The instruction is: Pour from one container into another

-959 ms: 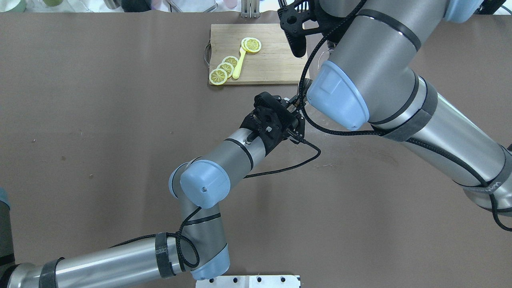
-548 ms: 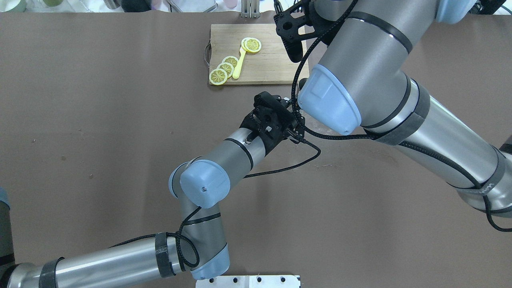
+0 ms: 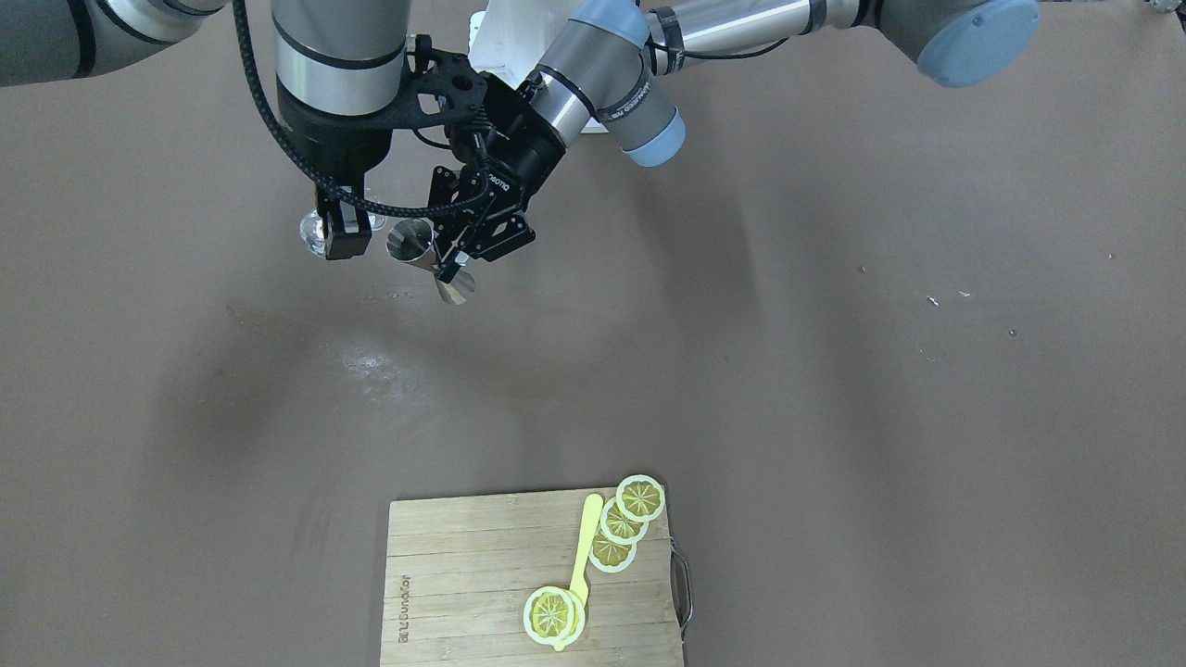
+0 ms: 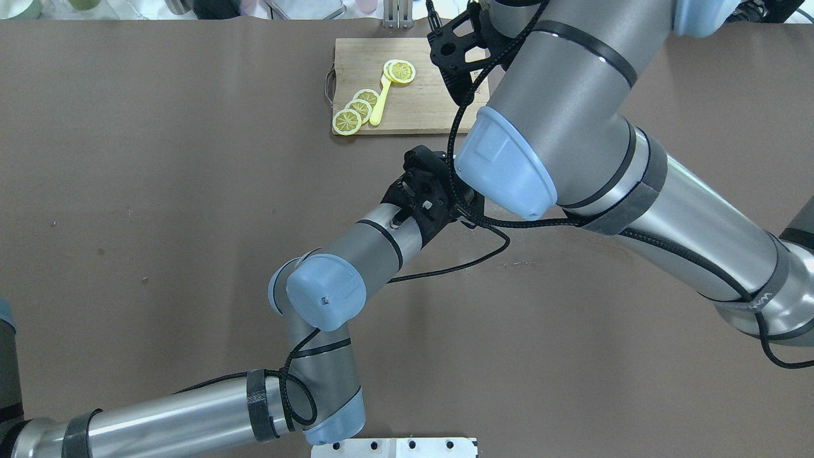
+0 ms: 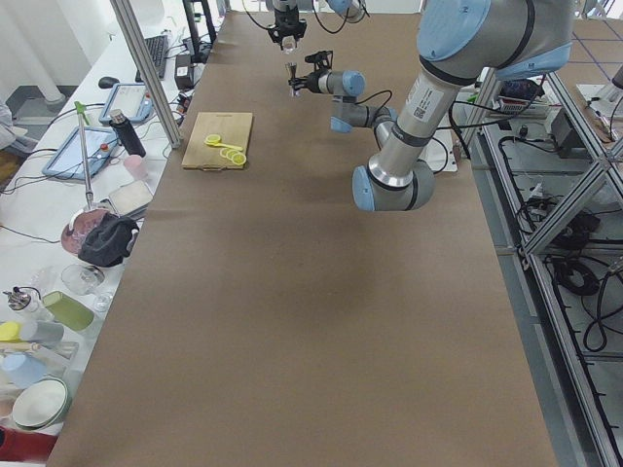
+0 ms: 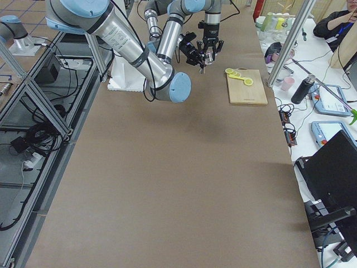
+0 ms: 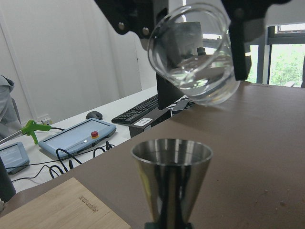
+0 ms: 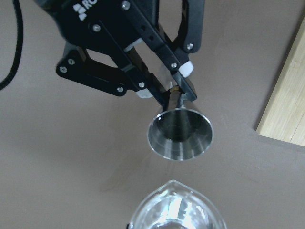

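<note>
my right gripper (image 3: 335,233) clamps glass (image 7: 195,62) | my left gripper (image 3: 443,266) clamps jigger (image 7: 171,176) | right arm (image 4: 572,127) swung in, glass now tilted above jigger | pour looks ready

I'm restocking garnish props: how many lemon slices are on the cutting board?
4 lemon slices: three overlap in a row by the board's handle; one sits at the yellow spoon's end, perhaps hiding another beneath.
</note>
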Motion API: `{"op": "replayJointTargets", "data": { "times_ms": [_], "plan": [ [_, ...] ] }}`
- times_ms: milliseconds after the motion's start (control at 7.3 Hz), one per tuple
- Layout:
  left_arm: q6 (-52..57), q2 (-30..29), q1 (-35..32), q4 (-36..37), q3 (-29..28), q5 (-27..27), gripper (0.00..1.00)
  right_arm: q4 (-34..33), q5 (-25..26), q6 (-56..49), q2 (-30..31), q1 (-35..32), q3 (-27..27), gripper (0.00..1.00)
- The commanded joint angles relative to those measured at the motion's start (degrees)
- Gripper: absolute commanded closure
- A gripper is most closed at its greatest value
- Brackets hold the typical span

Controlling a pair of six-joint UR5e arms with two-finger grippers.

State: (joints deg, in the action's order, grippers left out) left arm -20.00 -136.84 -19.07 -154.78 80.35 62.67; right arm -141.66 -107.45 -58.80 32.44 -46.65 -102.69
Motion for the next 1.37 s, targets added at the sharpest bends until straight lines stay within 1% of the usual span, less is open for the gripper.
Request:
{"op": "replayJointTargets", "data": {
  "times_ms": [0,274,685,959,1232],
  "plan": [
    [0.1,0.0,0.0,0.0,0.0,0.0,1.00,-2.0,1.2,0.0,-1.6,0.9,1.5,1.00],
    [0.1,0.0,0.0,0.0,0.0,0.0,1.00,-3.0,2.9,0.0,-2.7,2.0,3.1,1.00],
    [0.5,0.0,0.0,0.0,-0.1,0.0,1.00,-6.6,5.3,0.0,-3.5,3.3,3.5,1.00],
    [0.5,0.0,0.0,0.0,-0.1,0.1,1.00,-7.5,6.6,0.0,-4.2,3.9,5.1,1.00],
    [0.5,0.1,0.0,0.0,-0.1,0.0,1.00,-8.1,7.5,-1.3,-6.1,4.4,8.2,1.00]
  ]
}}
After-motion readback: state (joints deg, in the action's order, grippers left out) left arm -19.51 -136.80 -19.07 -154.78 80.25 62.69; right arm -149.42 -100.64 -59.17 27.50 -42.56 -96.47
